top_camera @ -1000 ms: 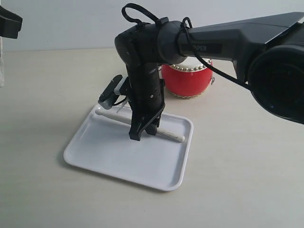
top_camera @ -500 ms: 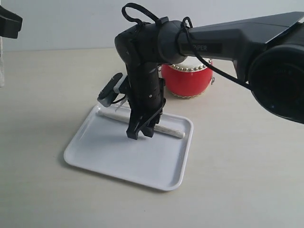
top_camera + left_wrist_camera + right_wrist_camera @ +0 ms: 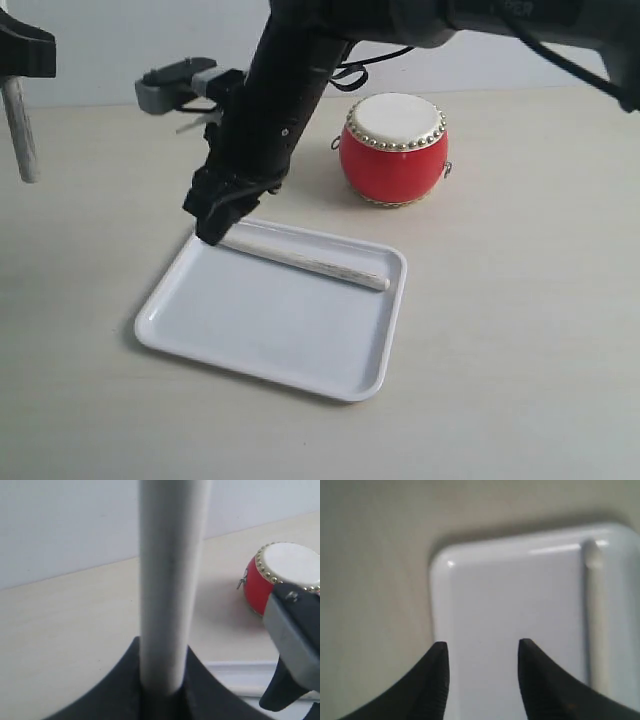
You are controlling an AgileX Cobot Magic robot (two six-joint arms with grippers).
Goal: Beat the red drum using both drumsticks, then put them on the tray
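The right hand has lifted off the flat white rectangular plastic tray and swung toward its far left corner. A second ago it stood low over the middle of the tray, its fingers astride the stick there. Now those fingers are spread and empty. In the right wrist view the right hand shows only bare tray in the gap between its dark tips.

One slim pale whitewashed wooden drumstick lies released on the tray. It slants along the far side, from under the right hand to just beside the right rim, much where it lay half a second ago. In the right wrist view this drumstick runs off to one side of the fingers, not between them.

With the arm moved away, the small barrel-shaped glossy red drum, with its cream skin and gold studs, is in full view. It stands upright on the pale beige counter behind the tray and apart from it. Earlier the arm hid most of its top.

At the left edge of the exterior view the left hand is clenched on the second drumstick, which hangs down below it, well apart from the tray. A second ago only a sliver of that stick showed at the frame's edge. In the left wrist view the second drumstick rises straight out of the dark fingers, with the red drum beyond
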